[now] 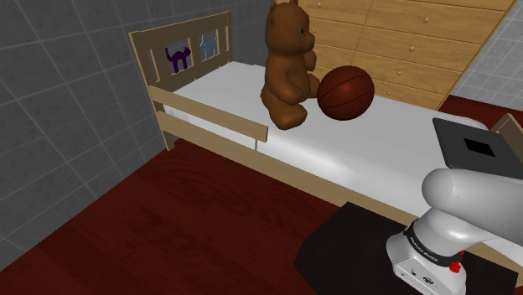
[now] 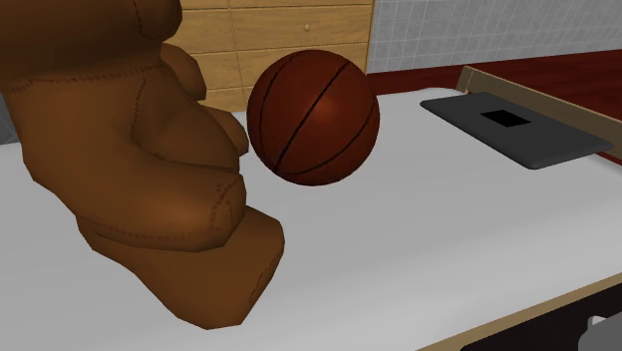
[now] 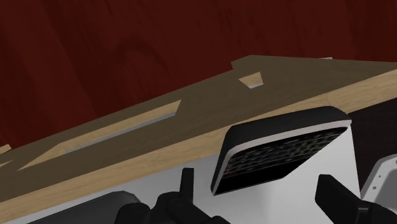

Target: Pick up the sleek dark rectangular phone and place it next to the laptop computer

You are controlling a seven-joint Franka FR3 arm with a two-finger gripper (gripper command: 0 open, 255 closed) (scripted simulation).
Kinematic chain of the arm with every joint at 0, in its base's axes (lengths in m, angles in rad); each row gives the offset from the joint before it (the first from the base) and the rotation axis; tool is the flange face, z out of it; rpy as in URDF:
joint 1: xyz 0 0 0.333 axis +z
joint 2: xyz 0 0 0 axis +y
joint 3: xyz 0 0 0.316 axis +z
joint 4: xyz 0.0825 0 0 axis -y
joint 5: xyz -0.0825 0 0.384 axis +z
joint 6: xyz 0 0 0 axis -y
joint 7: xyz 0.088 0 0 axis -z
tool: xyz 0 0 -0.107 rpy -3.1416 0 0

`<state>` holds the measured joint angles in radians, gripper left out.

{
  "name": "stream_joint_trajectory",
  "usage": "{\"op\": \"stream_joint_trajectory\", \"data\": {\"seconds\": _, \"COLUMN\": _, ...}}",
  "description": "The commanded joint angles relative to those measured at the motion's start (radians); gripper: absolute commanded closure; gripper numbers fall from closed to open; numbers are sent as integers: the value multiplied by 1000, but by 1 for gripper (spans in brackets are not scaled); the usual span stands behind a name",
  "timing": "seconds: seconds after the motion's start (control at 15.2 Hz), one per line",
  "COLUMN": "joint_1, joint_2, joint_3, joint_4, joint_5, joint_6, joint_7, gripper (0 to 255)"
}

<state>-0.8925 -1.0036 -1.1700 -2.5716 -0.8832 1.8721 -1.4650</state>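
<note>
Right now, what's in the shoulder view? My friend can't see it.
A brown teddy bear sits on a white bed with a basketball beside it. A closed dark grey laptop lies farther to the view's right, and the white robot arm shows in the lower right corner.

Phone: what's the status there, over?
End effector open. Dark phone on white bed, between the fingers, untouched. Laptop flat on bed; basketball, teddy bear apart from it.
</note>
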Motion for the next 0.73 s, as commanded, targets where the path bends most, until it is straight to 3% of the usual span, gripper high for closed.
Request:
{"op": "stream_joint_trajectory", "data": {"seconds": 0.0, "joint_1": -7, "joint_2": -9, "joint_3": 45, "joint_4": 28, "joint_5": 35, "joint_6": -45, "joint_7": -10, "gripper": 0}}
{"op": "stream_joint_trajectory", "data": {"seconds": 0.13, "joint_1": -12, "joint_2": -16, "joint_3": 96, "joint_4": 63, "joint_5": 74, "joint_6": -97, "joint_7": -21, "gripper": 0}}
{"op": "stream_joint_trajectory", "data": {"seconds": 0.66, "joint_1": -12, "joint_2": -17, "joint_3": 96, "joint_4": 63, "joint_5": 73, "joint_6": -97, "joint_7": -21, "gripper": 0}}
